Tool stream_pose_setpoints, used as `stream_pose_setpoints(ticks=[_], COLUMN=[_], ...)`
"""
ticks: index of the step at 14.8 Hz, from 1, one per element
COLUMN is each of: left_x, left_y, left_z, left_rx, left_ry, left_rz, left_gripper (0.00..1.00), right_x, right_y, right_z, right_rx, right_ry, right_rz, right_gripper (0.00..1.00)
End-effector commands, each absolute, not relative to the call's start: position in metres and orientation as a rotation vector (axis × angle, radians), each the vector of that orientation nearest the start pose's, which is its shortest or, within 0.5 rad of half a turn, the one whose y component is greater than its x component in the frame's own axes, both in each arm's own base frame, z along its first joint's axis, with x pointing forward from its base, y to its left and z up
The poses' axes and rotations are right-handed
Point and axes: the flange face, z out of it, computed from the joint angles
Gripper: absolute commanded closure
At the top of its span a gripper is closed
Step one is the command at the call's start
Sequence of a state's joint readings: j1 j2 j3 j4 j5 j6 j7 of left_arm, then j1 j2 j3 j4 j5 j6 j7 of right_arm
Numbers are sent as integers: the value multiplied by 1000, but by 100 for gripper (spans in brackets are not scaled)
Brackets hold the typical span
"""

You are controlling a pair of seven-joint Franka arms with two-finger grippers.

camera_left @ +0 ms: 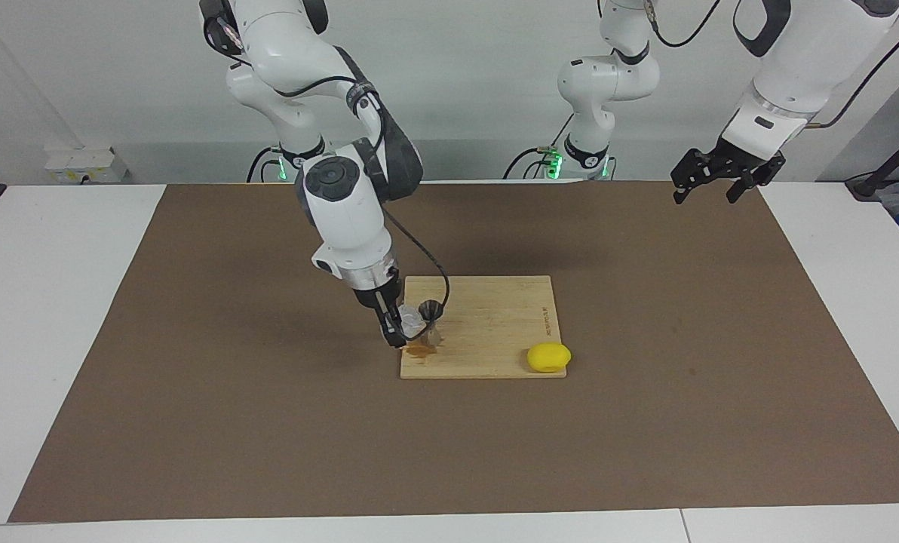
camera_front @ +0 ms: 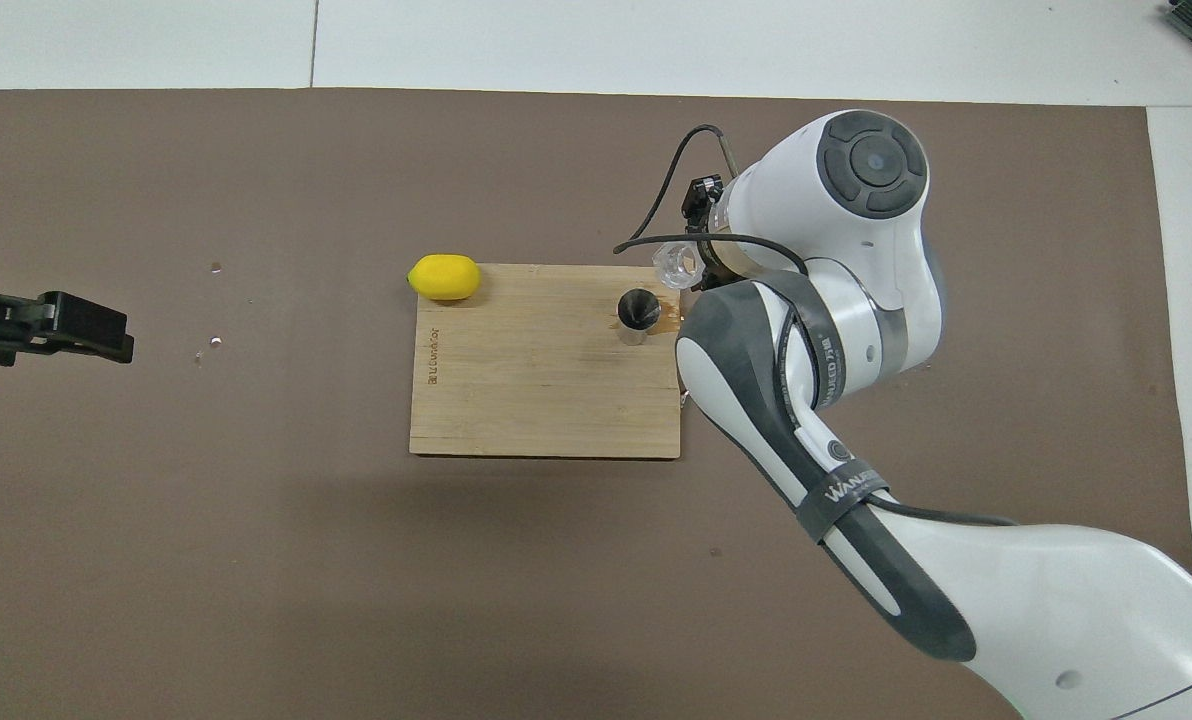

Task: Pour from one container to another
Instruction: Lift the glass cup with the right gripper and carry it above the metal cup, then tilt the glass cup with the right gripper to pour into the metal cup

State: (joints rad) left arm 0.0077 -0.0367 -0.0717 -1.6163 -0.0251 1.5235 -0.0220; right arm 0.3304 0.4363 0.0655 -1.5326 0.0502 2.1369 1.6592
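The right gripper (camera_left: 398,329) grips the glass (camera_front: 676,264) beside the metal jigger (camera_front: 639,313) on the cutting board (camera_front: 546,385). A brown puddle (camera_left: 421,349) lies beside the jigger. The left gripper (camera_left: 710,183) waits open.

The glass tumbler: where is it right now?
The glass tumbler is held in the right tool, over the cutting board corner toward the right arm's end, beside the metal jigger.
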Motion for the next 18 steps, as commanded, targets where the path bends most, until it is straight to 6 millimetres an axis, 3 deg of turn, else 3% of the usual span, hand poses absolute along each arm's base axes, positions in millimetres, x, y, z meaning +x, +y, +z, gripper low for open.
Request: stream_pose_setpoints(ticks=[1,8,18], left_x=[527,527,527], left_y=[-36,-36,-36], left_z=[620,621,620], left_rx=[-3146,-3146,-3146], left_ry=[63,63,63], left_rz=[95,93,95], left_gripper=[0,0,0], right_x=[643,632,624], right_y=[276,296,308], right_z=[425,424,426], right_rx=[-2422,-2530,-2655], right_ry=[1782,1719,1632], right_rz=[-101,-189,-354], right_gripper=[100,100,100])
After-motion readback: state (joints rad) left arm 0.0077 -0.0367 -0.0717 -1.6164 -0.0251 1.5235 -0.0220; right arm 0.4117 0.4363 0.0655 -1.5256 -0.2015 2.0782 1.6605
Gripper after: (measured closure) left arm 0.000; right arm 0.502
